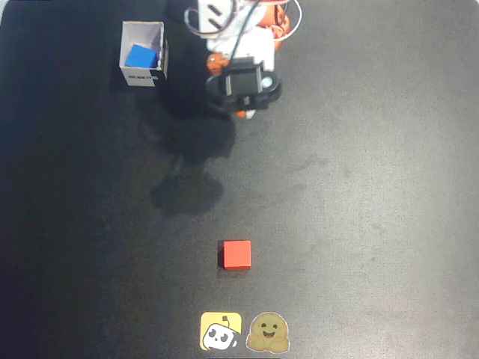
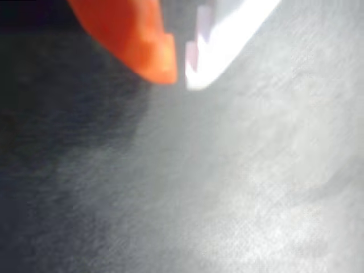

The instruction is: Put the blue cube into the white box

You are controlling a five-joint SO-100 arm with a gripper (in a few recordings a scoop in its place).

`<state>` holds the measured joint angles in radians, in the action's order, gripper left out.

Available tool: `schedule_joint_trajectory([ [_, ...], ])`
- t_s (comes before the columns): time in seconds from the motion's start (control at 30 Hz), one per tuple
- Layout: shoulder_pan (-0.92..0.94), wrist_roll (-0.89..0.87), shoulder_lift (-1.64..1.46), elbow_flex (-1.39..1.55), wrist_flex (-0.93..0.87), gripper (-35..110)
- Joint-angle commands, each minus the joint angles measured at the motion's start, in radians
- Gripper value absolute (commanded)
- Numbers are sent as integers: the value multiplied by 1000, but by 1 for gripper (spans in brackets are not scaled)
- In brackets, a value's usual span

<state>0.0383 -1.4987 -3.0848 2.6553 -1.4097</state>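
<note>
The blue cube [image 1: 140,57] lies inside the white box [image 1: 127,73] at the upper left of the overhead view, with the box's dark label on its near wall. My gripper [image 1: 241,112] hangs to the right of the box, apart from it, near the arm's base. In the wrist view the gripper [image 2: 181,73] shows an orange finger [image 2: 142,40] and a white finger [image 2: 227,40] whose tips almost touch, with nothing between them, above bare dark mat.
A red cube [image 1: 236,254] sits alone on the dark mat [image 1: 374,187] in the lower middle. Two stickers [image 1: 245,332] lie at the bottom edge. The arm's base [image 1: 239,22] stands at the top centre.
</note>
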Motion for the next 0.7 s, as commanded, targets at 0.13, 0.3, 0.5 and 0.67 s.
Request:
schedule_joint_trajectory([
  [0.13, -18, 17, -112, 78, -14, 0],
  [0.3, -15, 3, -112, 173, 23, 0],
  [0.5, -6, 2, -112, 282, 80, 0],
  [0.67, -5, -28, -112, 298, 69, 0],
])
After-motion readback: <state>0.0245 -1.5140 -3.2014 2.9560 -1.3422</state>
